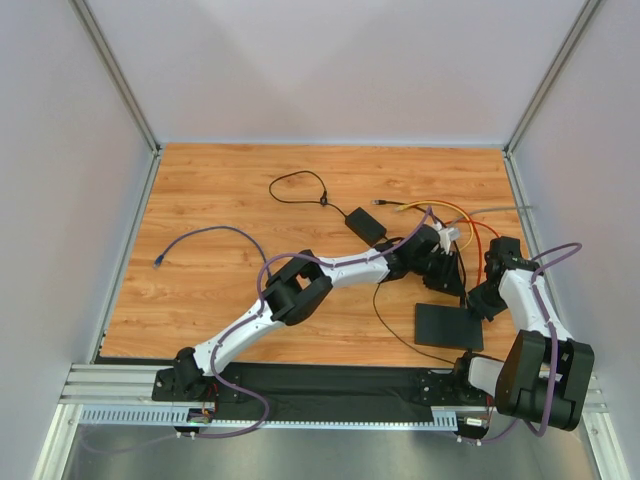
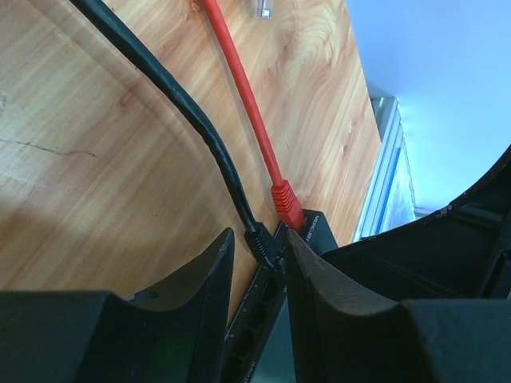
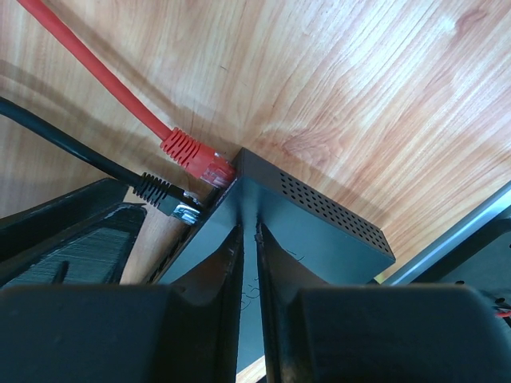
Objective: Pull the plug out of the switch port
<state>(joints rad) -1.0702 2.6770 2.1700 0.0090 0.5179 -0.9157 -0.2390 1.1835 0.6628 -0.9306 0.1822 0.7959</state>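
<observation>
From overhead, the wooden table carries the switch near its front right. It is a thin, flat, matte black rectangle lying just ahead of the right arm's base. Both arms reach in to its far edge, where the cables leave it. A smaller black power brick sits further back, well apart from it. A blue cable trails loose on the left.

I can only read the sockets from the wrist feeds. The red cable and black cable run in side by side across the wood. The end socket holds the red plug, and the one beside it holds the black plug, as far as I can see. Only the left wrist feed shows more sockets as dark openings down the same edge. Only the right wrist feed shows a row of small vent holes along the switch's short side.

The left gripper stands spread, with a finger on either side of the black plug. Wood shows between the plug and one finger, so it isn't pinching. The right gripper has its fingers pressed nearly together, with only a slit between them. Its tips sit over the switch's top face by the plug corner, and I can't tell whether they bear on it.
</observation>
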